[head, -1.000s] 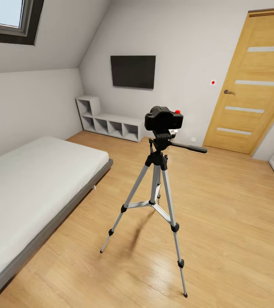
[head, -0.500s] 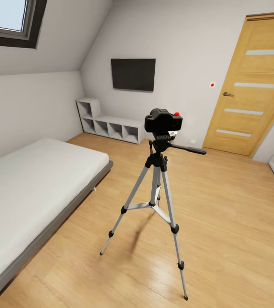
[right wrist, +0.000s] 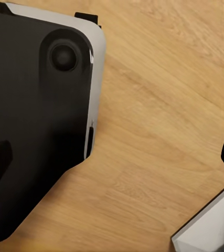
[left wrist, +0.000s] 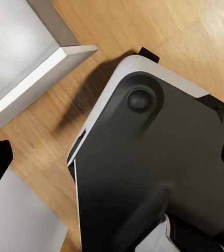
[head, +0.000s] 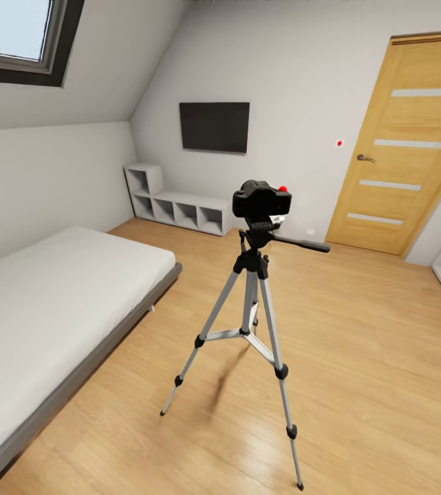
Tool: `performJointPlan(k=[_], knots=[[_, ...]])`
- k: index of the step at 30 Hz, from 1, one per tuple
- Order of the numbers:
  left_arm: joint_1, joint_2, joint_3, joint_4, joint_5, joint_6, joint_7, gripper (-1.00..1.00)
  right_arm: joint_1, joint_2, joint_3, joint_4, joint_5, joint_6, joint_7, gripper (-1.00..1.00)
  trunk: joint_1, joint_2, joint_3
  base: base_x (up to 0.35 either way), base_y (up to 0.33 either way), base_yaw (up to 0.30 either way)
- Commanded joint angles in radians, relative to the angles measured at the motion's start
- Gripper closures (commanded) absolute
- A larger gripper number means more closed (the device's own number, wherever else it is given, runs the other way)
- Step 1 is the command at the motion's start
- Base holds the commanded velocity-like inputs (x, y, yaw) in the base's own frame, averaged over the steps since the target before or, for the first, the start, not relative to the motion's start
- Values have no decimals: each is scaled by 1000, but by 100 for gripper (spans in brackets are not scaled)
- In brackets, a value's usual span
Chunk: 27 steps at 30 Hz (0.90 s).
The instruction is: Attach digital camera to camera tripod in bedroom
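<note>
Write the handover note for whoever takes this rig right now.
Pincers: both arms hang low over the robot's base and the wood floor; open or shut cannot be told.
Things: the digital camera sits on the head of the camera tripod, which stands upright on the floor between the bed and the door.
Done: camera appears mounted.
Left: confirm it is seated; otherwise nothing.

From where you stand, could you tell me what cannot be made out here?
- Camera-to-head joint: head view, too small; the digital camera hides the mount on the camera tripod.
- Bed: cut off by the frame edge.
- Gripper states: wrist views show mostly the robot base and floor.
</note>
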State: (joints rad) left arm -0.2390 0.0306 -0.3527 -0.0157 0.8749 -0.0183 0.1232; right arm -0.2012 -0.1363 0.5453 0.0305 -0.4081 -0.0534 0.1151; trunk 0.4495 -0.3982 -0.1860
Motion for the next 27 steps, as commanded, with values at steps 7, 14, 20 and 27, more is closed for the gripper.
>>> performJointPlan(k=[7, 14, 20, 27], knots=[[0, 1, -11, -1, 6, -2, 4, -100, 0, 0, 8, 3, -11, -7, 7, -100, 1, -2, 9, 0, 0, 0], [0, 0, -8, -1, 6, -1, 4, -100, 13, 0, 8, 3, -11, -20, 7, -100, 1, -2, 20, 0, 0, 0], [0, 1, -10, -1, 6, -2, 4, -100, 16, 0, 8, 3, -11, -26, 8, -100, 1, -2, 30, 0, 0, 0], [0, 0, -9, -1, 6, -1, 4, -100, 17, 1, 8, 3, -11, -25, 6, -100, 1, -2, 41, 0, 0, 0]])
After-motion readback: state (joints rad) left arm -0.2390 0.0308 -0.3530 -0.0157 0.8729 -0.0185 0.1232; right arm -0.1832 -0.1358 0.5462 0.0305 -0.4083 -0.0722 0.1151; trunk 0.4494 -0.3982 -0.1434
